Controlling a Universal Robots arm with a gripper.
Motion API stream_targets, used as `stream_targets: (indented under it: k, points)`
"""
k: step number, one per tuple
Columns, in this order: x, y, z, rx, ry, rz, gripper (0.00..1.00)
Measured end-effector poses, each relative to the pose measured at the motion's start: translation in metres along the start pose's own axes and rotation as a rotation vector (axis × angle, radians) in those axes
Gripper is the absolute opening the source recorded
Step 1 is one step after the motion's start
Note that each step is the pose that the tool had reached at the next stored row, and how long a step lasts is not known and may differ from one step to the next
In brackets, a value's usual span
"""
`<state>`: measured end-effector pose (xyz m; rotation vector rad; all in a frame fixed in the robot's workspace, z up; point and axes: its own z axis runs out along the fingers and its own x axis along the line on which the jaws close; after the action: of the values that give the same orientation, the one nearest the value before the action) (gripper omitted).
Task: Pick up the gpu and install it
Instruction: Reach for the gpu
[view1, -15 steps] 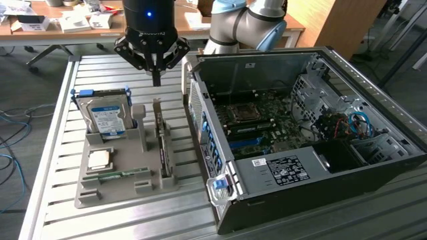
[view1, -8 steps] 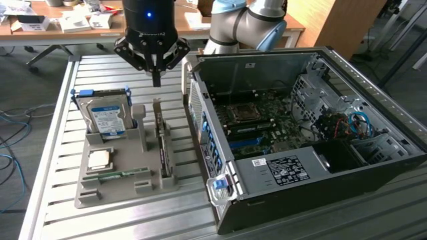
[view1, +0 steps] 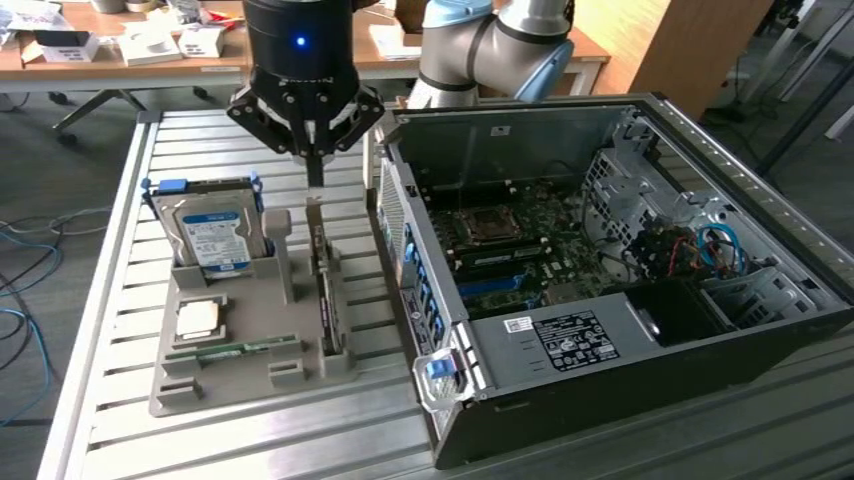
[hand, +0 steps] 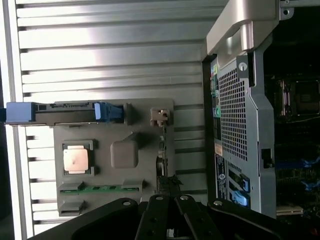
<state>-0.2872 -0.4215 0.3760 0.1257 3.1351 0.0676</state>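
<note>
A silver, ribbed aluminium table of long parallel slats is taking up the left and lower parts of the exterior frame, its slats running across the picture. Two things are resting directly on it. A grey plastic holder tray with moulded slots and posts is sitting flat in the lower left of the frame. Just beside it, a black and silver computer tower case is lying on its side, open face up, filling the centre and right.

In the wrist view, the table is gleaming, and the tray is lying near the case's perforated panel, a narrow strip of slats showing between them.
</note>
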Motion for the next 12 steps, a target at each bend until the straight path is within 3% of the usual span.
stream_targets:
  k: [12]
  points:
    - [-0.002, -0.0251, -0.0004, 0.0003, 0.0016, 0.011, 0.11]
